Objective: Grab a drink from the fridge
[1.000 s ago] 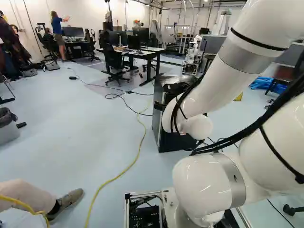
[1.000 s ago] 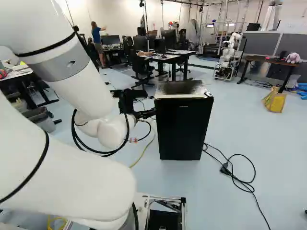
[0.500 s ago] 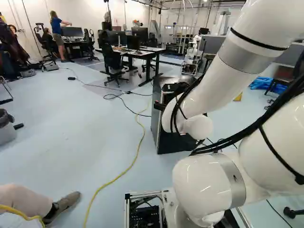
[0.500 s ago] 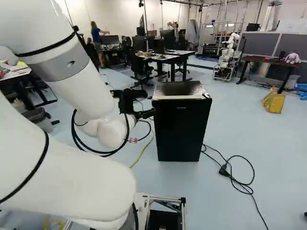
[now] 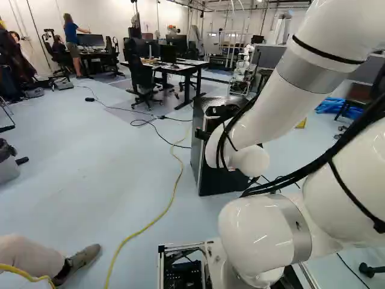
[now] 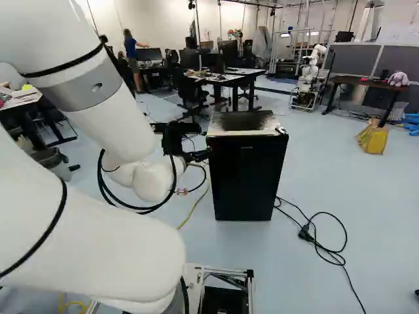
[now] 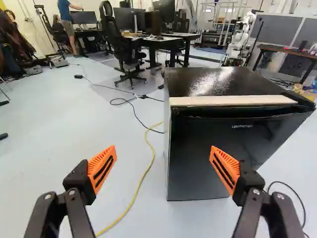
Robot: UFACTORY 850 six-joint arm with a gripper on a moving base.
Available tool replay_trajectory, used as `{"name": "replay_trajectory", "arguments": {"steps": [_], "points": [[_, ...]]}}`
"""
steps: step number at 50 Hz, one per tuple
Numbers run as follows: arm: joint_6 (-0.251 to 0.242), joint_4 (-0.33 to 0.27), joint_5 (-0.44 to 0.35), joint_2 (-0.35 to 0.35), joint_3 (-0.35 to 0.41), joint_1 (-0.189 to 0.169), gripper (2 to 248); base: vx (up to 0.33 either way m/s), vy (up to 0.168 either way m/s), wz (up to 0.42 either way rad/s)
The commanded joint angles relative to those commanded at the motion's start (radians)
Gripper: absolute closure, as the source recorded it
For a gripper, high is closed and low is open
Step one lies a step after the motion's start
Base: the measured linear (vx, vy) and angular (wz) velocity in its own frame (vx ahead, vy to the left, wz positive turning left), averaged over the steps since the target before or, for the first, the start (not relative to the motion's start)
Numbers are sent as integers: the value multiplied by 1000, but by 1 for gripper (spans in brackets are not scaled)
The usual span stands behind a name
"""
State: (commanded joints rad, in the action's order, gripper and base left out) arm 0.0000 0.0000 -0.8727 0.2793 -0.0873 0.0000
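- The gripper (image 7: pixel 164 167) stands wide open, its orange pads well apart, with nothing held between them.
- Ahead of it is the black fridge (image 7: pixel 193 171), set off to one side: one finger (image 7: pixel 225 169) shows against the closed door (image 7: pixel 208 139), the other (image 7: pixel 102 169) over bare floor.
- No drink is in sight; presumably it is inside, behind that door, ahead of the hand.
- Below and beyond the gap between the fingers, a yellow cable (image 7: pixel 144 176) runs along the floor beside the fridge.
- The step in hand looks like the approach, with the door to be opened before any reaching in.
- Next, the hand probably needs to line up with a door edge it can hook or pull; which side opens I cannot tell.
- Coming in askew, a finger could bump the pale strip (image 7: pixel 233 100) along the fridge's top front edge.
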Motion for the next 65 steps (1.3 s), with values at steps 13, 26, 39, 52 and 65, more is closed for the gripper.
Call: {"name": "replay_trajectory", "arguments": {"steps": [13, 26, 39, 52, 65], "points": [[0, 0, 0, -4, -3, 2, 3, 0, 0, 0], [0, 40, -9, -44, -37, 25, 3, 0, 0, 0], [0, 98, -25, -110, -97, 58, 3, 0, 0, 0], [0, 163, -41, -179, -160, 90, 3, 0, 0, 0], [0, 240, -59, -269, -226, 120, 3, 0, 0, 0]]}}
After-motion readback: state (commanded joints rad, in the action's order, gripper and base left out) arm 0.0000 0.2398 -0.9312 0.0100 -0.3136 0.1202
